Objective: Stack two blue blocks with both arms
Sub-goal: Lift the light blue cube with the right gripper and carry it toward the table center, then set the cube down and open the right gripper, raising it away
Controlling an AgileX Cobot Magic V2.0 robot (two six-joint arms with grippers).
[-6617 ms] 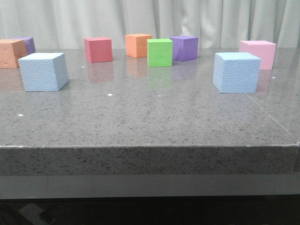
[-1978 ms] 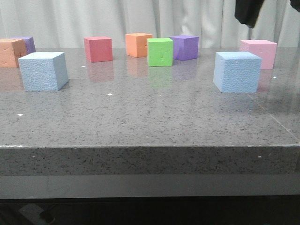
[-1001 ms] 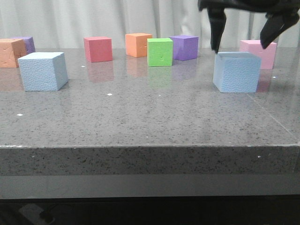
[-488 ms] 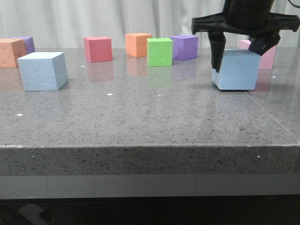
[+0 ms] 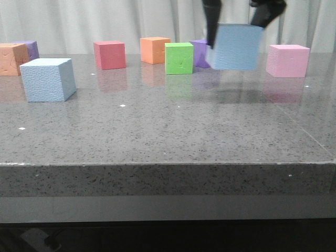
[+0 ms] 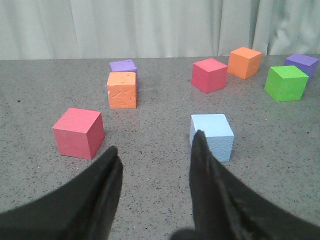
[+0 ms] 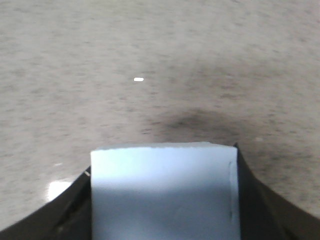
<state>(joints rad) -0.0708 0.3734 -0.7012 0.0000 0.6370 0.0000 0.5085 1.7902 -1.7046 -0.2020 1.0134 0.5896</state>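
Right hand [image 5: 239, 18] grips lifted blue block [image 5: 236, 47] between fingers

Grey speckled table [image 5: 157, 136] backed by pale curtain [image 5: 105, 21]. Along twelve o'clock: red cube [image 5: 109, 55], orange cube [image 5: 154, 50], green cube [image 5: 179, 58]. Pink cube [image 5: 286, 61] at two o'clock.

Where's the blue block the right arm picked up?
In the front view, it hangs above the table, right of centre, held in the right claw, between the green cube and pink cube.
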